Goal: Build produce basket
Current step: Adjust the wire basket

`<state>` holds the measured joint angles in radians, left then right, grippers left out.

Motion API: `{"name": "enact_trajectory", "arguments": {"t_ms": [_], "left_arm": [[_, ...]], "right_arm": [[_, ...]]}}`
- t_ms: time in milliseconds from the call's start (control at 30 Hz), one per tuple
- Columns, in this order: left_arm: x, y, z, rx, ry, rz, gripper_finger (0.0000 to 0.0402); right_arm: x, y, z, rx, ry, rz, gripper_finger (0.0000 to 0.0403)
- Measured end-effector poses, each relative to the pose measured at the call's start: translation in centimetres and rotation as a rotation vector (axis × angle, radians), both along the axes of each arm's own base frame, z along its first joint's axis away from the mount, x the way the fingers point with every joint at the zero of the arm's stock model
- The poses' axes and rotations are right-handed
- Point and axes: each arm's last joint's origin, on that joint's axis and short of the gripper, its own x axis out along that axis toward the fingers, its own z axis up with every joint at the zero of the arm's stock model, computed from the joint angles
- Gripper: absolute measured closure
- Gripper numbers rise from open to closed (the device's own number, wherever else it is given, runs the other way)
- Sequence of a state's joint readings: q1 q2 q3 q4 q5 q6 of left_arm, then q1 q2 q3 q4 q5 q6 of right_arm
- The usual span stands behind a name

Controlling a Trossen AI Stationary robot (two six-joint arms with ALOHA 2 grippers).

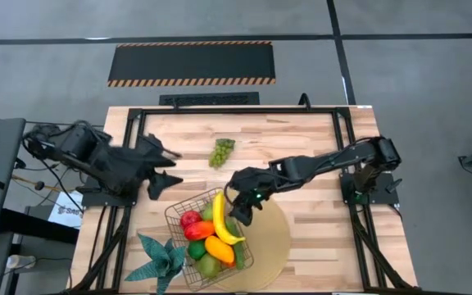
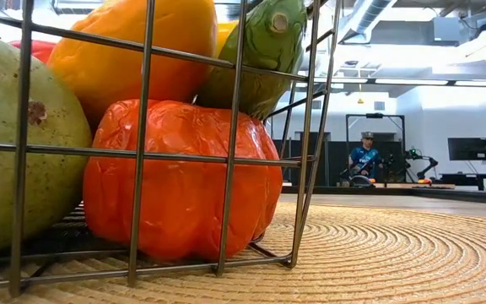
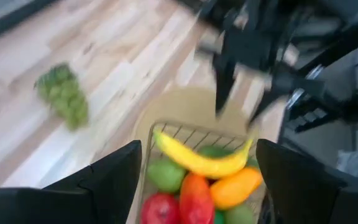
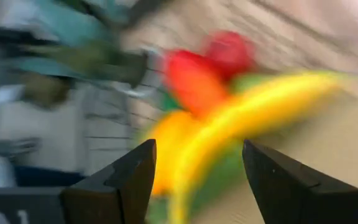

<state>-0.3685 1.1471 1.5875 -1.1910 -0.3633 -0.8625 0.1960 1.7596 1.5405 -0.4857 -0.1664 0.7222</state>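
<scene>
While the wooden table (image 1: 318,238) carries everything, the reference landmark is the basket (image 1: 180,215), a dark wire-mesh container sitting on the round tan mat (image 1: 273,246) at the table's near edge. Inside the basket lie a yellow banana (image 1: 222,221) across the top, a red apple (image 1: 190,219), a red-orange mango (image 1: 201,230), an orange fruit (image 1: 220,249) and green fruit (image 1: 196,250) beneath them. Seen from table height, the mesh wall encloses the orange-red piece and the green pieces pressed against it. A teal leafy plant (image 1: 161,258) stands just beside the basket's left corner. Green grapes (image 1: 221,152) lie outside, beyond the basket on bare wood. The right gripper (image 1: 242,211) hovers at the basket's far right edge, fingers spread and holding nothing. The left gripper (image 1: 167,168) hangs beyond the basket's left side, likewise released and empty.
</scene>
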Motion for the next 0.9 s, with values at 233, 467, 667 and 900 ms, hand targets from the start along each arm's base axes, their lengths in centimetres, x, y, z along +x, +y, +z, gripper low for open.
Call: {"name": "enact_trajectory", "arguments": {"t_ms": [233,467,667,900], "left_arm": [[0.7,-1.4,-2.5,-0.024,0.040,0.024,0.0100],[1.1,-1.9,-3.4,-0.021,0.048,0.042,0.0100],[1.3,-2.0,-3.6,-0.036,0.039,0.044,0.0100],[1.3,-2.0,-3.6,-0.040,0.035,0.045,0.0100]], "right_arm": [[-0.6,1.0,-3.5,-0.144,0.250,-0.054,0.0145],[0.6,2.2,-6.1,-0.153,0.285,-0.039,0.0145],[1.0,2.3,-7.1,-0.135,0.317,-0.043,0.0149],[0.7,2.7,-7.2,-0.124,0.342,-0.030,0.0243]]}}
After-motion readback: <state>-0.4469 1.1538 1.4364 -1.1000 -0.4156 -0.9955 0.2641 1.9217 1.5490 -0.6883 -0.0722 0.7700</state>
